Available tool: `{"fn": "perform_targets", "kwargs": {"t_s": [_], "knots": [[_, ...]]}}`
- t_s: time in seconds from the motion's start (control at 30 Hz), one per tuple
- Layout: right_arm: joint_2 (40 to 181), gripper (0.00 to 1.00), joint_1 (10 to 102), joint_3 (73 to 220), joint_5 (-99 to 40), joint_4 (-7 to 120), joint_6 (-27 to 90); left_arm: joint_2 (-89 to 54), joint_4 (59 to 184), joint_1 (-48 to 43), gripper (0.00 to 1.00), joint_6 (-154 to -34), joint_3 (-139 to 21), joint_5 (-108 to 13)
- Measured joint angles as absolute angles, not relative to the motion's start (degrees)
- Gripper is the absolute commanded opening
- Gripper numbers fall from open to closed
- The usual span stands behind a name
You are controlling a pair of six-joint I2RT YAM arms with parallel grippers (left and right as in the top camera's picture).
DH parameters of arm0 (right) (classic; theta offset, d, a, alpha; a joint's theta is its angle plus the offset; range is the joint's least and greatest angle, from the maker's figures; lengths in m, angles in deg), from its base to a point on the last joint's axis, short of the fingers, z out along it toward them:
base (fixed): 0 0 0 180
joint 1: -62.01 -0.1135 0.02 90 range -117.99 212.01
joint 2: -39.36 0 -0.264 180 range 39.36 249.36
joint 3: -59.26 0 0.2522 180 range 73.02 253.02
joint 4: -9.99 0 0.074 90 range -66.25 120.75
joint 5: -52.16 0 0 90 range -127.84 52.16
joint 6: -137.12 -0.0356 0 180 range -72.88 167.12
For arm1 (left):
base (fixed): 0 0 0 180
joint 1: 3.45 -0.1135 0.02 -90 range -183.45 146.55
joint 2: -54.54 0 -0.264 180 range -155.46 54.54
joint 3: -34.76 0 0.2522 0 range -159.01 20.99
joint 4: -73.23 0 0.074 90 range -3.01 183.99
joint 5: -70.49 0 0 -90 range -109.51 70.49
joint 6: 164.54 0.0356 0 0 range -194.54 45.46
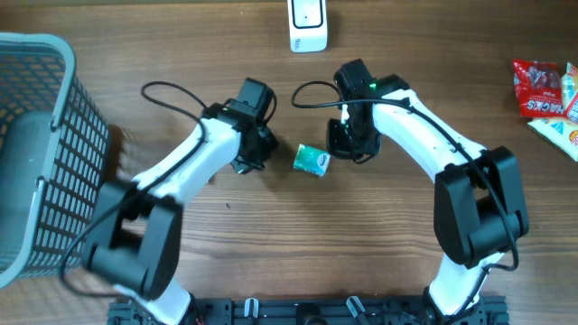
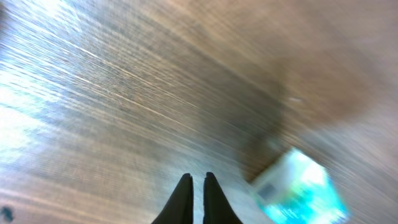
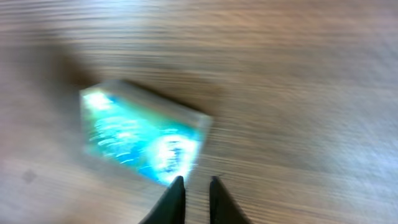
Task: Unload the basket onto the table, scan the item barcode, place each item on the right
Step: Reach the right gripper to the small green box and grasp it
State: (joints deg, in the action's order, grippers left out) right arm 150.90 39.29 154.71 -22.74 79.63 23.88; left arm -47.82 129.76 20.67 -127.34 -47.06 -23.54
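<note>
We find the teal packet (image 1: 312,161) lying flat on the counter (image 1: 424,45) at centre frame, between the two arms and touched by neither. The left gripper (image 2: 198,178) sits just left of it with jaws together and empty. The right gripper (image 3: 196,182) hangs just right of it, its jaws a narrow gap apart with nothing between them.

In our judgement the step in hand is the pickup. The right jaws need to widen further, straddle the packet across its short sides and close firmly. The printed face must be left uncovered so the code can be turned toward the white scanner (image 1: 307,25) at top centre.

Both wrist views are blurred, so no barcode or brand can be read on the packet. The red snack packet (image 1: 540,88) at the upper right carries white lettering too small to read. A grey plastic basket (image 1: 41,135) stands at far left.
</note>
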Motion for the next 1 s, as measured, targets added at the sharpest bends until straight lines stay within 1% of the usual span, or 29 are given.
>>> {"fn": "perform_targets", "kwargs": {"t_s": [0.03, 0.07, 0.17, 0.3, 0.33, 0.37, 0.47, 0.57, 0.63, 0.73, 0.77, 0.8, 0.87, 0.97, 1.0], "knots": [[150.42, 0.72, 39.29, 156.48, -20.80, 78.12, 28.16, -44.26, 131.15, 20.25, 0.82, -127.40, -47.63, -22.45], [149.99, 0.99, 39.29, 156.92, -20.01, 75.08, 30.87, -42.66, 132.20, 19.75, 1.00, -127.30, -48.22, -21.55], [150.05, 1.00, 39.29, 157.18, -19.60, 70.17, 37.04, -42.31, 137.89, 18.48, 1.00, -127.54, -48.39, -18.58], [155.08, 1.00, 39.46, 157.25, -13.72, 69.97, 48.03, -42.31, 143.59, 17.80, 1.00, -127.84, -48.39, -16.30], [156.87, 0.97, 39.57, 157.25, -12.38, 70.28, 49.95, -42.31, 143.77, 17.15, 1.00, -127.89, -48.39, -16.28], [158.82, 0.88, 39.86, 157.25, -11.25, 71.26, 51.55, -42.31, 144.07, 16.34, 1.00, -128.06, -48.39, -16.28], [160.30, 0.54, 40.65, 157.25, -9.76, 73.88, 54.59, -42.31, 145.12, 15.55, 1.00, -128.06, -48.39, -16.09], [160.32, 0.36, 40.75, 157.25, -9.32, 74.78, 55.35, -42.31, 145.34, 15.55, 1.00, -128.06, -48.39, -15.98], [160.32, 0.31, 40.75, 157.25, -9.30, 75.35, 55.83, -42.31, 145.71, 15.55, 1.00, -128.06, -48.39, -15.89], [160.32, 0.33, 40.75, 157.25, -9.08, 76.09, 55.83, -42.31, 145.93, 15.55, 1.00, -128.06, -48.39, -15.91], [160.32, 0.38, 40.75, 157.25, -8.67, 76.99, 55.83, -42.31, 145.95, 15.55, 1.00, -128.06, -48.39, -15.91], [160.32, 0.45, 40.75, 157.25, -7.97, 78.43, 55.99, -42.31, 145.95, 15.55, 1.00, -128.06, -48.39, -15.91], [160.32, 0.48, 40.75, 157.25, -7.14, 78.65, 56.01, -42.31, 145.93, 15.55, 1.00, -128.06, -48.39, -15.89], [160.59, 0.48, 40.75, 157.16, -6.29, 77.36, 55.99, -42.31, 145.97, 15.55, 1.00, -128.06, -48.39, -15.91], [160.94, 0.46, 40.75, 156.81, -6.04, 76.00, 55.96, -42.31, 145.99, 15.55, 1.00, -128.06, -48.39, -15.89]]}}
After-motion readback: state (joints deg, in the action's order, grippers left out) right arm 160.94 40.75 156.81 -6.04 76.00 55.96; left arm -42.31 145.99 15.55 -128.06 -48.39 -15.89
